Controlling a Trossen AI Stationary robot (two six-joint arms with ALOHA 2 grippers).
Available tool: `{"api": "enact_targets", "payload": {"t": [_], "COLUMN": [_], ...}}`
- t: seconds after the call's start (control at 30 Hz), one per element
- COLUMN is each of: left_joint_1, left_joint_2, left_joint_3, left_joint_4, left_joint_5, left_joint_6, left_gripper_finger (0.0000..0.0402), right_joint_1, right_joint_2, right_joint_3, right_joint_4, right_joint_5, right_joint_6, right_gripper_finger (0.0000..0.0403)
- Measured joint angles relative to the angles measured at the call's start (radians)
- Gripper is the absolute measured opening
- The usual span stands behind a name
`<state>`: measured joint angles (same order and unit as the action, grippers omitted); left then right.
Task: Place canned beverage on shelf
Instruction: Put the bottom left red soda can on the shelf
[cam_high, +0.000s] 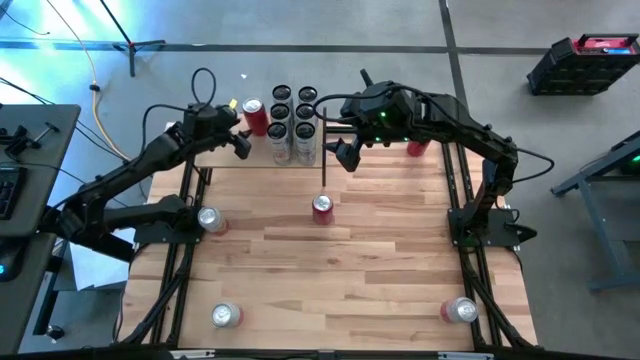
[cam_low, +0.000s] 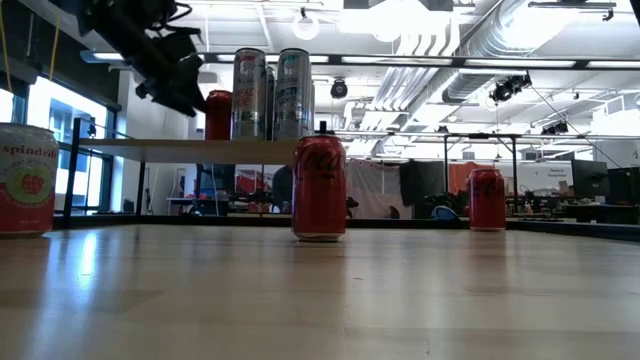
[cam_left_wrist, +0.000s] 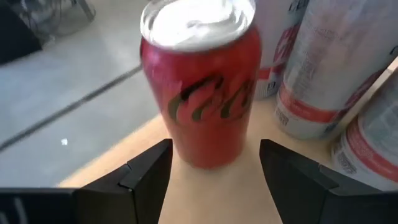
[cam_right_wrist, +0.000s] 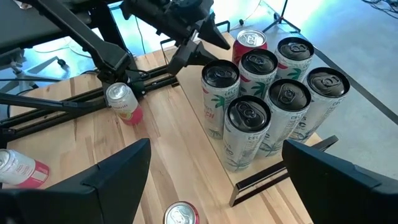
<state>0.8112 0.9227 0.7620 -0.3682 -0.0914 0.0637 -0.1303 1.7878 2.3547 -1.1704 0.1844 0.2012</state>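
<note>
left gripper (cam_high: 240, 137): far left of the table, at the shelf's left edge. Jaws parted, the red can just beyond the fingertips, so nothing gripped (looks like a just-set-down or about-to-grab pose, can't tell which).
right gripper (cam_high: 343, 152): hanging above the shelf's right end, jaws wide open, empty. Waiting, judging by its distance from any can.
near cans: silver-topped pink can (cam_high: 225, 316) near left, another (cam_high: 460, 311) near right, both on the tabletop (cam_high: 330, 290). Not yet shelved.
mid cans: red cola can (cam_high: 322, 208) upright mid-table, just in front of the shelf; pink can (cam_high: 210, 220) left by the left arm's base. Spread out probably so each one can be reached alone.
task can (red can (cam_left_wrist: 200, 81)): red cola-style can, black script logo, silver lid, upright, standing on the shelf's left end, touching nothing I can see. In the low view it sits level with the tall cans, so it counts as placed.
shelf (cam_low: 190, 150): light-wood board raised on thin black posts, far centre.
tall cans (cam_high: 292, 120): six slim white cans with dark lids, packed in a block on the shelf, just right of the red can (tight packing leaves room at the left edge).
far right: one more red can (cam_high: 417, 147) half hidden behind the right arm.
</note>
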Motion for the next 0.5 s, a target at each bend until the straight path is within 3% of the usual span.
{"api": "enact_targets", "payload": {"t": [0.5], "left_joint_1": [0.014], "left_joint_2": [0.044], "left_joint_3": [0.0], "left_joint_4": [0.117], "left_joint_5": [0.0], "left_joint_6": [0.053], "left_gripper_finger": [0.0234], "right_joint_1": [0.0], "right_joint_2": [0.0], "right_joint_3": [0.0], "right_joint_4": [0.001], "right_joint_5": [0.0], "right_joint_6": [0.027], "right_gripper_finger": [0.0349]}}
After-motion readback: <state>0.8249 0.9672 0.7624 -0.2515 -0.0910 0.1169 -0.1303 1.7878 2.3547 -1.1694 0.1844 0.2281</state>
